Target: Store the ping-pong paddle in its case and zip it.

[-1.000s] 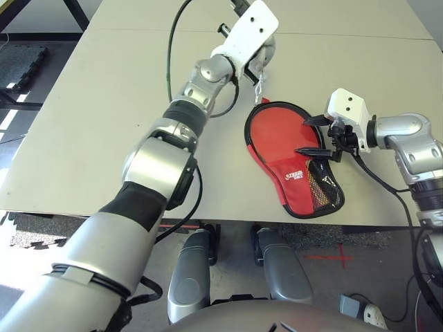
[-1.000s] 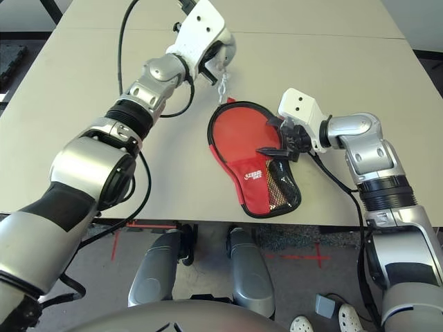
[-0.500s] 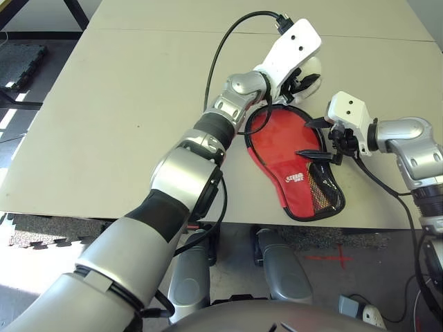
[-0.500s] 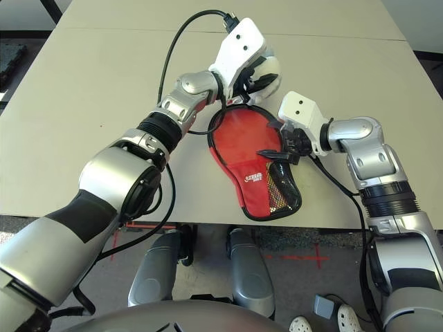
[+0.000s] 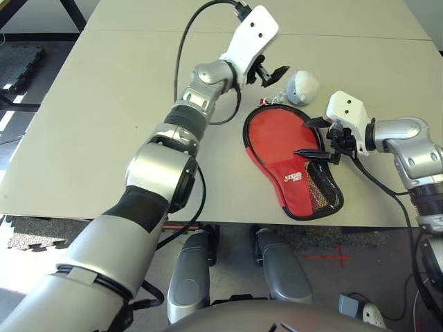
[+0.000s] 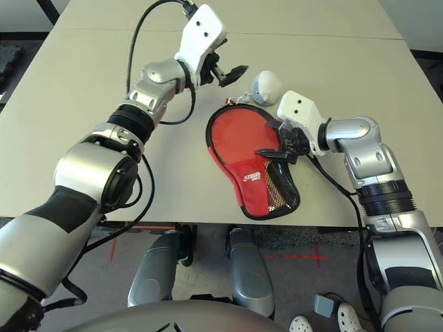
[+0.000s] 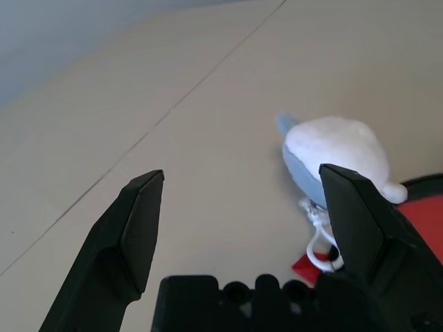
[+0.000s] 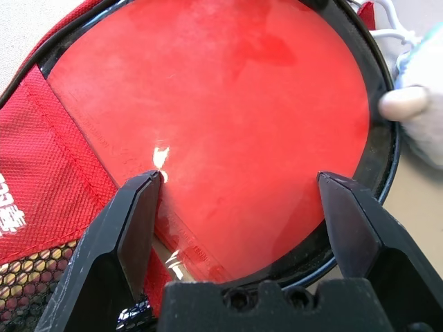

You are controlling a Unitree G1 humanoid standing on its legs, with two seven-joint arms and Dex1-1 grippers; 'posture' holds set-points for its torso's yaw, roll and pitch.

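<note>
The red case (image 5: 291, 166) lies flat near the table's front edge, with its mesh pocket toward me. Its round end shows a smooth red face (image 8: 221, 117) ringed by black zip edging. I cannot tell whether that face is the ping-pong paddle's rubber or the cover, and no handle shows. My right gripper (image 5: 302, 137) hovers open over the round end from the right. My left gripper (image 5: 275, 75) is open and empty in the air beyond the case. A little to its right lies a pale grey-white plush toy, whose white cord (image 7: 315, 242) runs to the case's edge.
The beige table (image 5: 104, 138) stretches wide to the left and far side, with a seam across its back. Its front edge runs just below the case's mesh end. A black cable (image 5: 181, 48) loops above my left forearm.
My left gripper carried the plush toy by its body from the left of the case's round end around to the right. It then opened, dropped the toy and drew back left. The right arm stayed put.
</note>
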